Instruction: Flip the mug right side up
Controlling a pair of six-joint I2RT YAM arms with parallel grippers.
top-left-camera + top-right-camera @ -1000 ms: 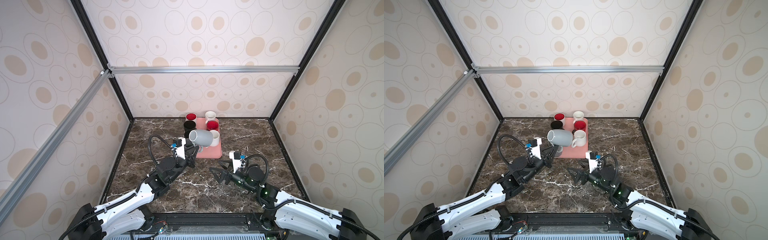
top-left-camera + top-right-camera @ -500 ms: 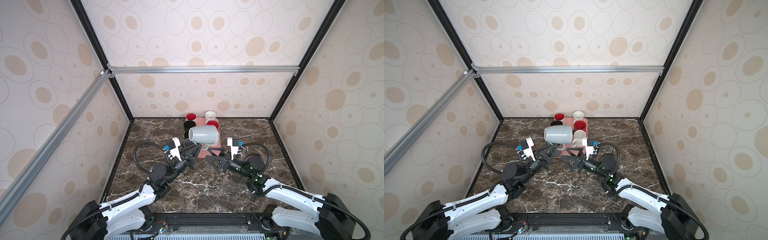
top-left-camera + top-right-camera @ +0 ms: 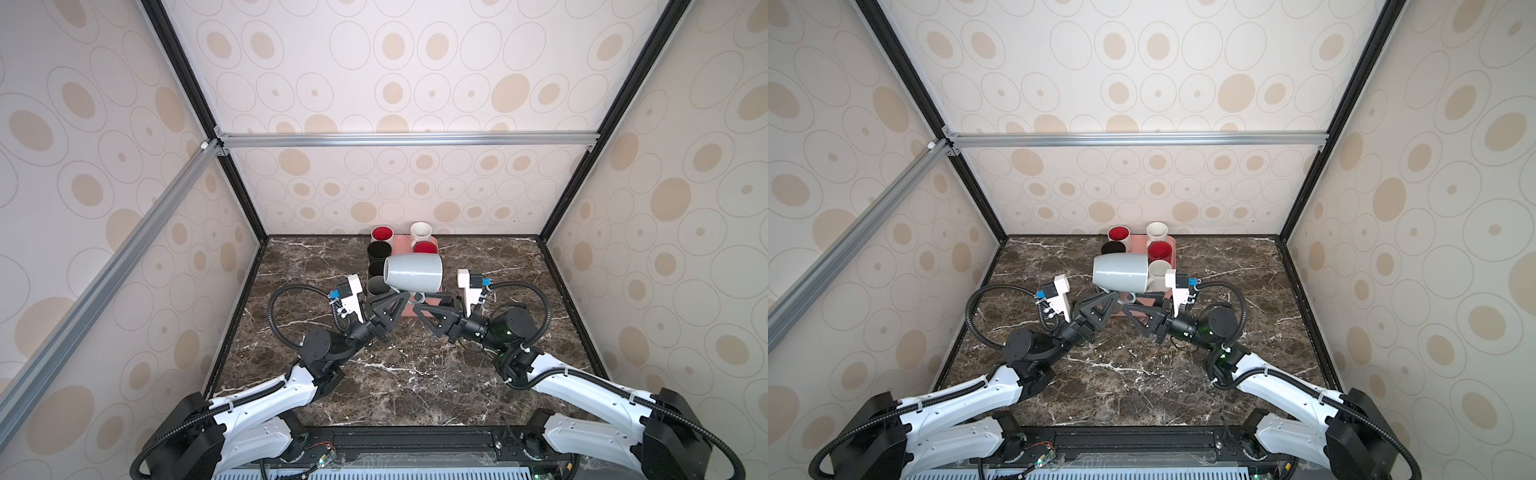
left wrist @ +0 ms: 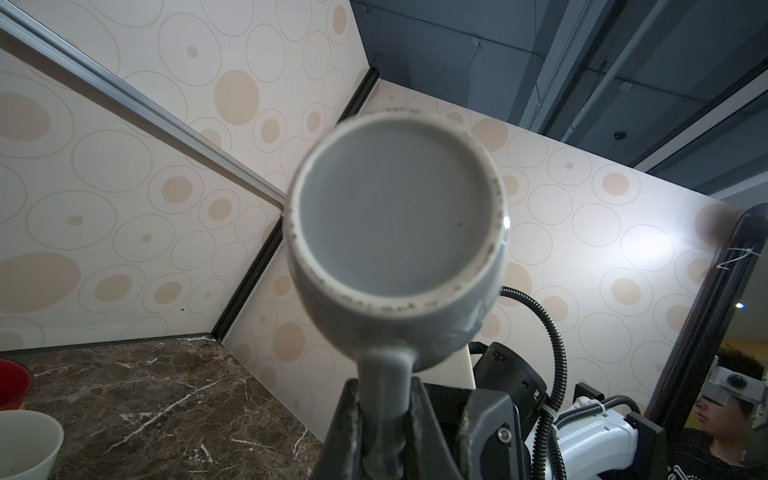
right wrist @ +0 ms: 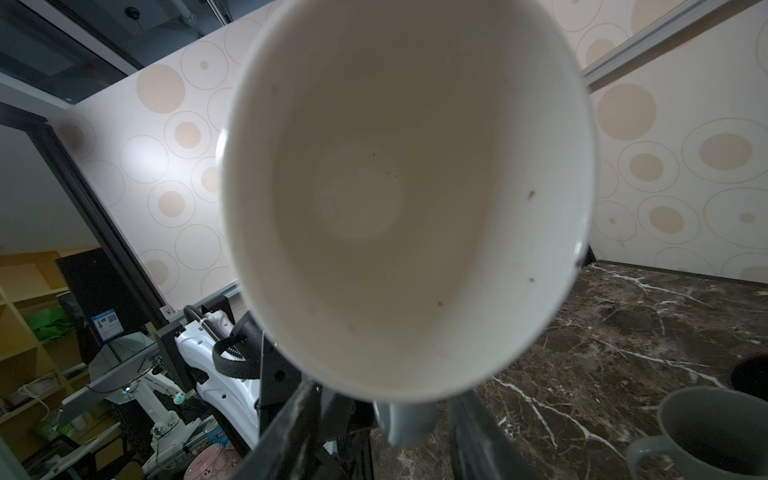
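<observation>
Sideways, glossy grey ceramic mug, handle pinched by left fingers.

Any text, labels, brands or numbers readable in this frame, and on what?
No text reads clearly.
Marks on the mug base: too blurred.
Blue label on a dark panel outside the cell: too small.

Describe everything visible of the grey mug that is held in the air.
The grey mug looks like glossy ceramic, grey outside, pale and empty inside. It lies on its side in the air, base toward the left arm, mouth toward the right arm, handle pointing down. The left gripper is shut on the handle; the right gripper stands open close to it.
</observation>
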